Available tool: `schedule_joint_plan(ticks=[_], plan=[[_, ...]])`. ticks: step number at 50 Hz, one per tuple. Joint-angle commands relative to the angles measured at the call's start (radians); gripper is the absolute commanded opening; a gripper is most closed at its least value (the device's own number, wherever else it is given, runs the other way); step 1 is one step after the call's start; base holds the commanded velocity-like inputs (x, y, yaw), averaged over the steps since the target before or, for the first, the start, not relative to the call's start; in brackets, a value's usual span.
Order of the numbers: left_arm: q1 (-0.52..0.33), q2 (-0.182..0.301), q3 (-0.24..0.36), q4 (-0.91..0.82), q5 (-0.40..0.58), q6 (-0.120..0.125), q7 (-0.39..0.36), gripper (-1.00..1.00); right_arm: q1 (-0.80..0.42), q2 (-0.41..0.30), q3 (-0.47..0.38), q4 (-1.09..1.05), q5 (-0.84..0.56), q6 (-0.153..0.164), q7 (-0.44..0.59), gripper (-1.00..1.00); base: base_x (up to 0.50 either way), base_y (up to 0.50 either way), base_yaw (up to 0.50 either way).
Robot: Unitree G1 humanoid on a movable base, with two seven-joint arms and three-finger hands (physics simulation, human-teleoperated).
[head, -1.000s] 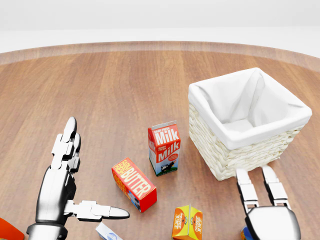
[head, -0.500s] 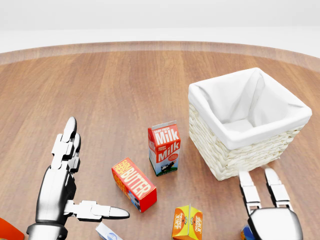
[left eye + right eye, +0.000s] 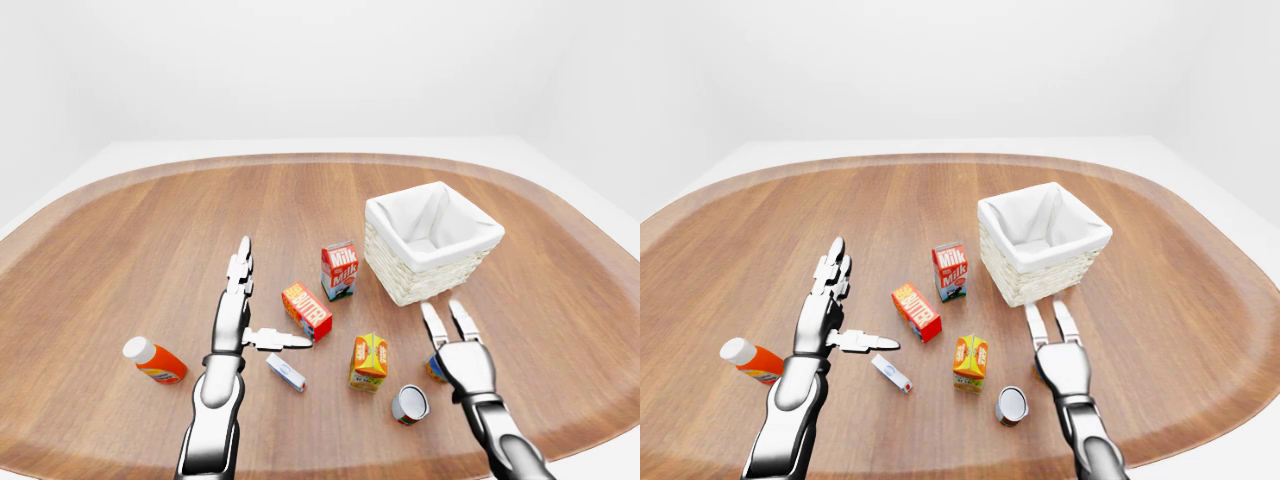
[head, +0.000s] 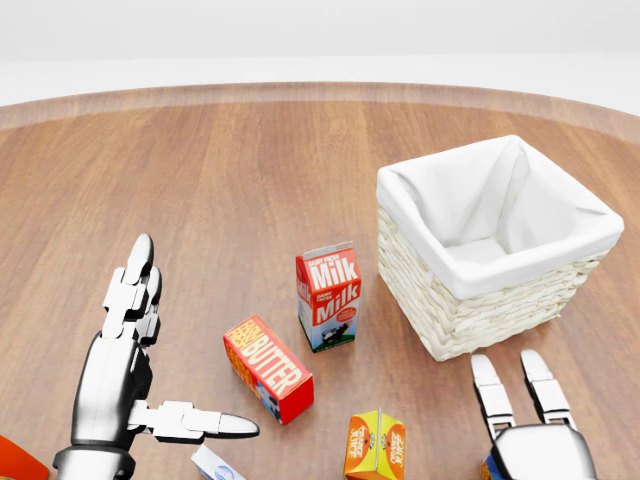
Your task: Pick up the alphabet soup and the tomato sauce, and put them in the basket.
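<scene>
The white-lined wicker basket stands at the right of the wooden table. Below it, a can lies on its side with its grey end showing. A second can, blue and orange, is mostly hidden under my right hand, which hovers over it open with fingers pointing at the basket. The labels are too small to tell soup from sauce. My left hand is open, thumb stretched toward the butter box, holding nothing.
A milk carton, a red butter box, an orange juice carton and a small white box stand between my hands. An orange bottle lies at the left. The table's curved edge runs along the far side.
In the head view my right hand has slid slightly down and to the left, staying open. The left hand and the objects have not moved.
</scene>
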Motion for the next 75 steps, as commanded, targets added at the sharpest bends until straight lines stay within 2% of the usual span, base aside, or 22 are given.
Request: schedule_joint_plan(ticks=[1, 27, 34, 35, 36, 54, 67, 75], plan=[[0.004, -0.001, 0.003, -0.008, -0.008, 0.0, 0.002, 1.0, -0.031, -0.007, 0.022, 0.084, -0.004, 0.0, 0.0, 1.0, 0.0, 0.0, 0.0], [0.004, -0.001, 0.003, -0.008, -0.008, 0.0, 0.002, 1.0, -0.1, -0.028, 0.047, 0.237, 0.003, 0.0, 0.0, 1.0, 0.0, 0.0, 0.0], [0.004, -0.001, 0.003, -0.008, -0.008, 0.0, 0.002, 1.0, -0.077, -0.026, 0.046, 0.197, 0.013, 0.0, 0.0, 1.0, 0.0, 0.0, 0.0], [0.004, -0.001, 0.003, -0.008, -0.008, 0.0, 0.002, 1.0, -0.076, -0.025, 0.051, 0.203, 0.008, 0.0, 0.0, -0.42, 0.0, 0.0, 0.0], [0.004, -0.001, 0.003, -0.008, -0.008, 0.0, 0.002, 1.0, -0.074, -0.025, 0.054, 0.207, 0.005, 0.0, 0.0, -1.0, 0.0, 0.0, 0.0], [0.004, -0.001, 0.003, -0.008, -0.008, 0.0, 0.002, 1.0, -0.072, -0.023, 0.059, 0.219, 0.0, 0.0, 0.0, -1.0, 0.0, 0.0, 0.0], [0.004, -0.001, 0.003, -0.008, -0.008, 0.0, 0.002, 1.0, 0.062, -0.014, -0.022, -0.102, 0.056, 0.0, 0.003, -1.0, 0.0, 0.0, 0.0], [0.004, -0.001, 0.003, -0.008, -0.008, 0.0, 0.002, 1.0, 0.15, 0.019, -0.13, -0.35, 0.118, 0.0, 0.14, -1.0, 0.0, 0.0, 0.0]])
